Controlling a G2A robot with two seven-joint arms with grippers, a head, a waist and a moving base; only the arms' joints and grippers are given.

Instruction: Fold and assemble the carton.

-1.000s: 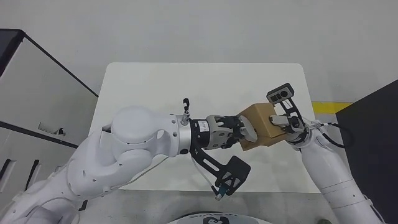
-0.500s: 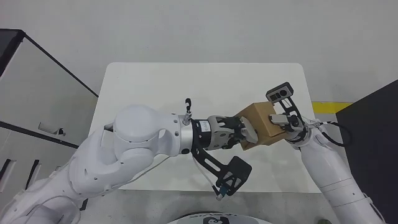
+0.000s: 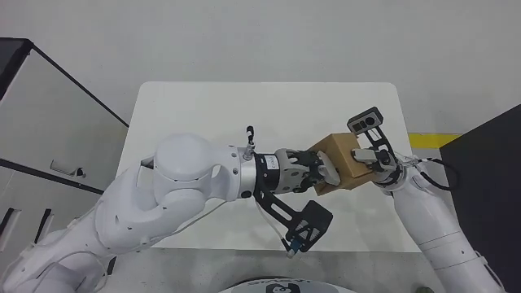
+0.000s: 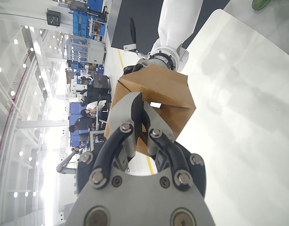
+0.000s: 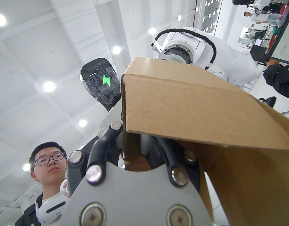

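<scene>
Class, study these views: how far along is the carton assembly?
Done: the carton is opened into a box shape. In hand: left gripper and right gripper hold opposite ends over the table, jaws shut on cardboard. Left: end flaps not yet closed.

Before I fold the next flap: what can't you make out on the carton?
Carton underside: top view, covered by its own top panel.
Its inside: right wrist view, blocked by the near panel.
Its far end: left wrist view, behind the carton body.

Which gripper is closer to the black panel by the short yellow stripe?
Right. The right gripper holds the carton at its end toward the black panel; the left gripper holds the opposite end, farther away.
</scene>
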